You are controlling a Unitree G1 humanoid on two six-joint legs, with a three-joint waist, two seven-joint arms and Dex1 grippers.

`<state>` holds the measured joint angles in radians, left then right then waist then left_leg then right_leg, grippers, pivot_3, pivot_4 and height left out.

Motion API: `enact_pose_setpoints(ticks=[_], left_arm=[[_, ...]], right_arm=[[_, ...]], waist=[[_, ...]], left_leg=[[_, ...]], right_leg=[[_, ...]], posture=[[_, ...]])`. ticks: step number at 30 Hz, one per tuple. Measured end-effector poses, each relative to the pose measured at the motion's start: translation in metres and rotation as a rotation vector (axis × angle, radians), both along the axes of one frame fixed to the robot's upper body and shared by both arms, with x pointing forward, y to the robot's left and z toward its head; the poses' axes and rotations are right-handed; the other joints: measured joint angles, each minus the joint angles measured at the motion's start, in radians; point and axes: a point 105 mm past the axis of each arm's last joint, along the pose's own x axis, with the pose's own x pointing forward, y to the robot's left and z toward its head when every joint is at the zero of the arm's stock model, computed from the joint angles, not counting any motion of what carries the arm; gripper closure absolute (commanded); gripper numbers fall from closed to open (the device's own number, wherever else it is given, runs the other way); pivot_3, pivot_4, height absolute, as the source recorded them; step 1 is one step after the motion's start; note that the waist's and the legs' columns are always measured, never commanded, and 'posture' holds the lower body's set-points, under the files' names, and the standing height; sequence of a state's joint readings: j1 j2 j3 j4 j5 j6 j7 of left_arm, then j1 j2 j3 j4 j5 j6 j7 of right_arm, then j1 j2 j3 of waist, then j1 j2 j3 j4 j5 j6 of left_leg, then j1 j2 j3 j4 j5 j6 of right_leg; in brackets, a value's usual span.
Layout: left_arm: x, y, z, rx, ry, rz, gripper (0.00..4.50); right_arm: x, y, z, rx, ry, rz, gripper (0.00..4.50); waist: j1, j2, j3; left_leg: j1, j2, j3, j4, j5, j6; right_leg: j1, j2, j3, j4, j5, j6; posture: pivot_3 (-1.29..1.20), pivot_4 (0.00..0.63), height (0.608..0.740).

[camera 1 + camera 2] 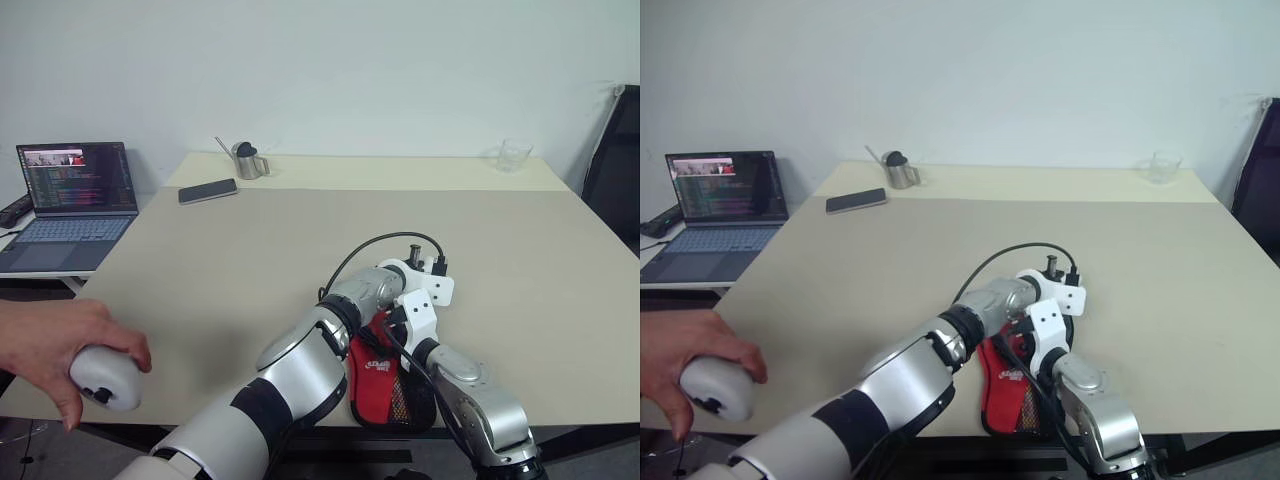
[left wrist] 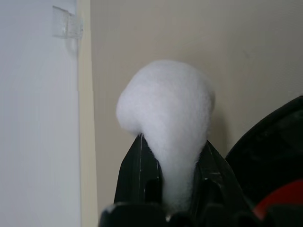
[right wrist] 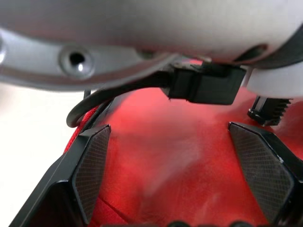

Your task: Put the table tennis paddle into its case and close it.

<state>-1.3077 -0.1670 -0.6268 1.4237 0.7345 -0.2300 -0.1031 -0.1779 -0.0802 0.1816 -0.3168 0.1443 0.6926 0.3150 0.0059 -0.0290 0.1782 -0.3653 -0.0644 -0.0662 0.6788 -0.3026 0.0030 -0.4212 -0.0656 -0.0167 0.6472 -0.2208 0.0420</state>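
The case [image 1: 378, 385] lies at the table's near edge, its red panel with white logo and black mesh facing up. My left arm reaches across over it. In the left wrist view my left gripper [image 2: 173, 142] is shut on a white fluffy tuft [image 2: 165, 104], with the case's black edge [image 2: 270, 156] beside it. Whether the tuft is fixed to the case I cannot tell. My right gripper [image 3: 168, 130] stands open over the case's red fabric [image 3: 156, 161], one finger on each side. The table tennis paddle is hidden.
At the near left a person's hand [image 1: 50, 340] holds a white device [image 1: 105, 378]. A laptop [image 1: 75, 200] sits off the beige table [image 1: 300, 250] to the left. On the far side are a phone [image 1: 208, 190], a metal cup [image 1: 247, 160] and a glass [image 1: 514, 155].
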Motion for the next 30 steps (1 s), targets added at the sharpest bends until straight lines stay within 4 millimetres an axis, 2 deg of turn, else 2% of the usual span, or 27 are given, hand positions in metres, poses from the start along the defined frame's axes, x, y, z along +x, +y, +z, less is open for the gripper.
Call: enact_pose_setpoints(ticks=[6,10,15,23,27,30], left_arm=[[0.000,0.002,-0.003,0.000,0.028,0.018,4.21],[0.005,0.009,-0.006,-0.033,0.109,0.096,2.80],[0.004,0.006,-0.003,-0.002,0.077,0.073,1.01],[0.002,0.006,-0.007,0.051,0.054,0.052,1.01],[0.000,0.004,-0.007,0.081,0.035,0.009,1.01],[-0.003,0.002,-0.005,0.077,0.080,-0.021,1.01]], right_arm=[[0.000,0.002,0.000,0.004,0.003,0.002,0.11],[-0.001,0.004,0.000,0.009,0.005,0.006,0.11],[0.000,0.004,-0.001,0.006,0.015,0.008,0.11],[0.005,-0.001,-0.002,-0.035,0.015,0.044,0.11],[0.006,-0.013,-0.002,-0.088,0.028,0.108,0.11],[-0.002,-0.024,0.000,-0.130,0.055,0.198,0.11]], waist=[[0.000,0.000,0.000],[-0.008,0.000,0.000],[-0.008,0.000,-0.004],[-0.008,0.000,-0.012],[-0.007,0.000,-0.012],[-0.005,0.001,-0.013]], left_leg=[[0.000,0.000,0.000,0.000,0.000,0.000],[0.000,0.000,0.001,0.000,0.000,0.001],[0.001,0.001,0.001,0.000,0.000,0.001],[0.002,0.001,0.001,0.000,-0.001,0.001],[0.002,0.001,0.001,0.000,-0.001,0.002],[0.001,0.001,0.001,0.000,-0.002,0.003]], right_leg=[[0.000,0.000,0.000,0.000,0.000,0.000],[0.000,0.001,0.000,0.000,0.000,0.000],[0.001,0.001,0.000,0.000,0.000,0.000],[0.001,0.002,0.001,0.001,0.000,0.000],[0.002,0.002,0.000,0.000,0.000,0.000],[0.002,0.002,0.000,-0.001,0.000,0.000]], posture=[[0.00,0.150,0.740],[0.00,0.150,0.740],[0.00,0.150,0.740],[0.00,0.150,0.740],[0.00,0.150,0.740],[0.00,0.150,0.740]])
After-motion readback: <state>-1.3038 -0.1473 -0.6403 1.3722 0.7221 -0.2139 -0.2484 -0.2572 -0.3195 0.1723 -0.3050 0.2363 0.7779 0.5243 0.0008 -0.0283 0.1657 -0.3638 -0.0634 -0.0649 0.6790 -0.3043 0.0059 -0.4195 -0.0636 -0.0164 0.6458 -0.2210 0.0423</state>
